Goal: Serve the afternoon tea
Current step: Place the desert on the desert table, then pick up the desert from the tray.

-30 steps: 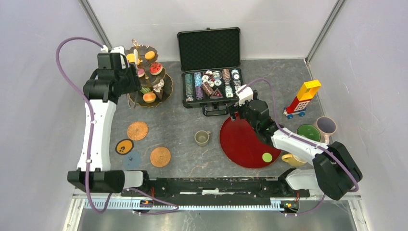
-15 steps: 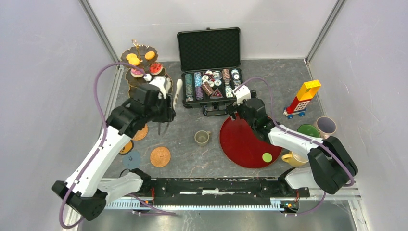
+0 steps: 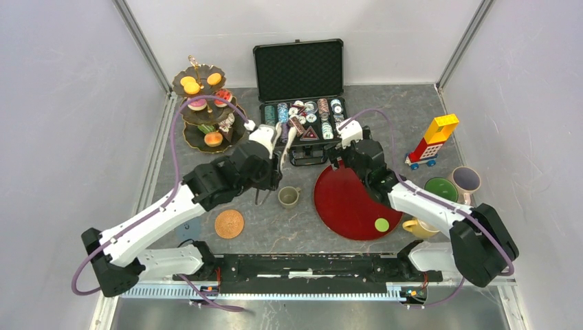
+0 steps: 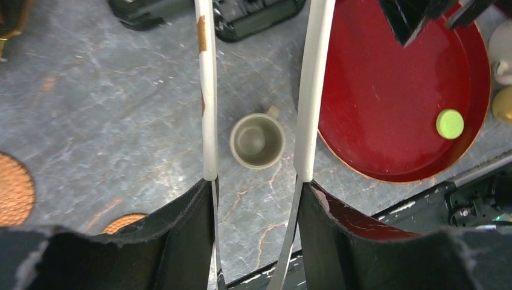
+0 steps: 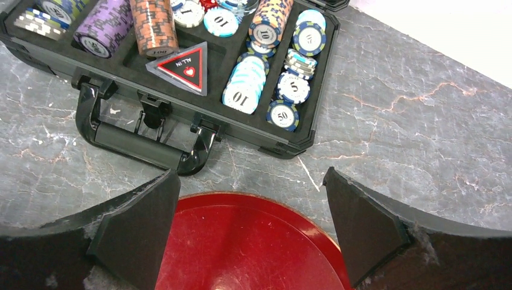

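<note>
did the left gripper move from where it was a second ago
Yes. The left gripper has swung right and nearer, away from the tiered stand, and now hangs above the olive mug beside the red tray.

Counter (image 3: 412,117): grey stone-look top with pale veins and faint rust-toned streaks; matte finish, seen close in both wrist views.
Back wall (image 3: 385,27): plain white panel meeting the counter along a straight seam.
Left wall (image 3: 62,137): smooth panel, pale grey with a lilac cast.
Right wall (image 3: 536,103): same finish and tone as the left.
Corner posts (image 3: 141,45): slim metal profiles, one at each rear corner.
Near edge: black rail (image 3: 309,265) along the counter's front, with a white slotted strip (image 3: 289,291) just below it.
Light: even and diffuse; shadows are short and soft.
</note>
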